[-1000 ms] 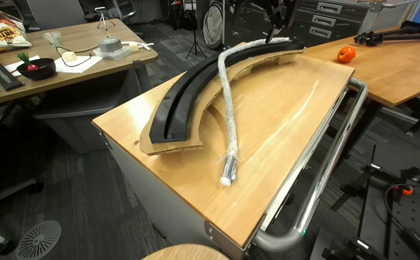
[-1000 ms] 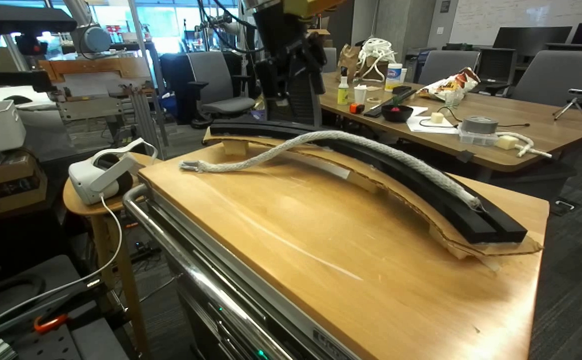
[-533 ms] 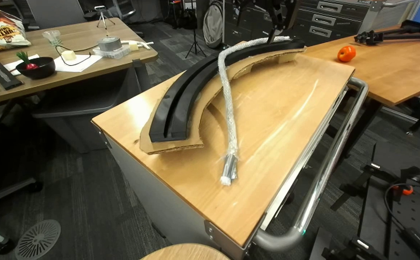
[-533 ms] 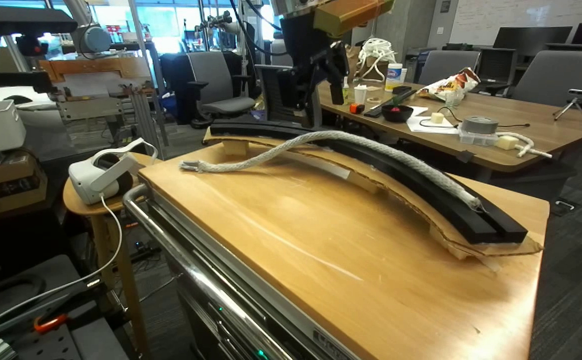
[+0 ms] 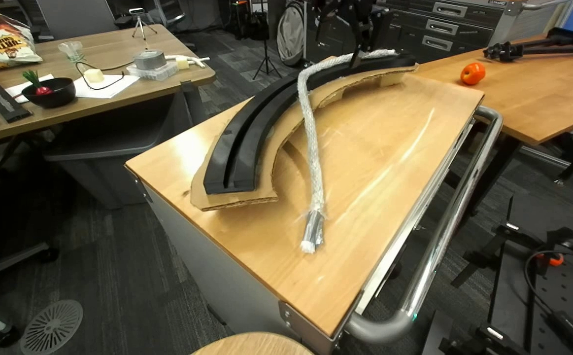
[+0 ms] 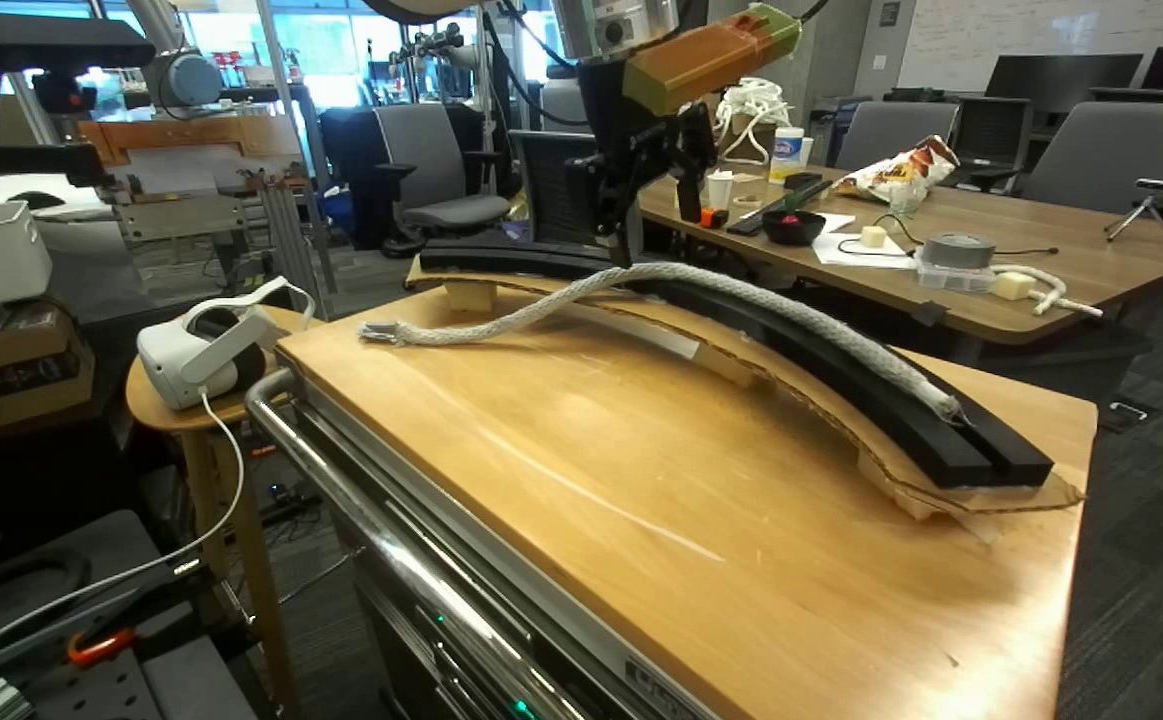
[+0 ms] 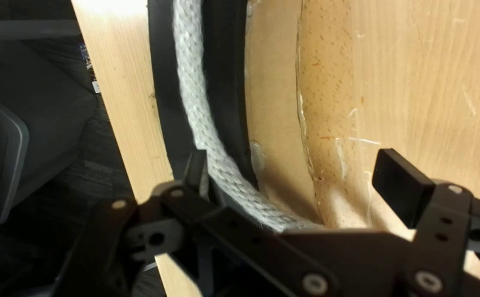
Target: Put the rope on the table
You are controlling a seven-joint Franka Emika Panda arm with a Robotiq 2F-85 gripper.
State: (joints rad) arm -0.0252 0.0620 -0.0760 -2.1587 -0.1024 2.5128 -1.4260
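Note:
The grey-white rope [image 5: 311, 143] lies partly along a black curved tray and bends off it. Its taped end rests on the light-brown table [image 5: 375, 197]. In an exterior view the rope [image 6: 791, 308] has its other end on the tray, and the table [image 6: 561, 450] shows below. In the wrist view the rope [image 7: 194, 86] runs past the left finger and between the fingers, above the table [image 7: 413, 82]. My gripper [image 7: 300, 177] is open and holds nothing. It hovers at the rope's bend, also in an exterior view [image 6: 657, 235]; contact cannot be told.
The grooved black tray [image 5: 242, 158] stands on raised cardboard [image 5: 237, 203]. A metal tube rail [image 5: 444, 236] runs along one table side. A cluttered desk [image 6: 1001, 230] is nearby. A headset [image 6: 191, 350] sits on a stool. A tomato [image 5: 473, 73] lies on another table.
My gripper has come down toward the rope. It moved right in an exterior view where its fingers stood well above the tray before. The rope has not moved.

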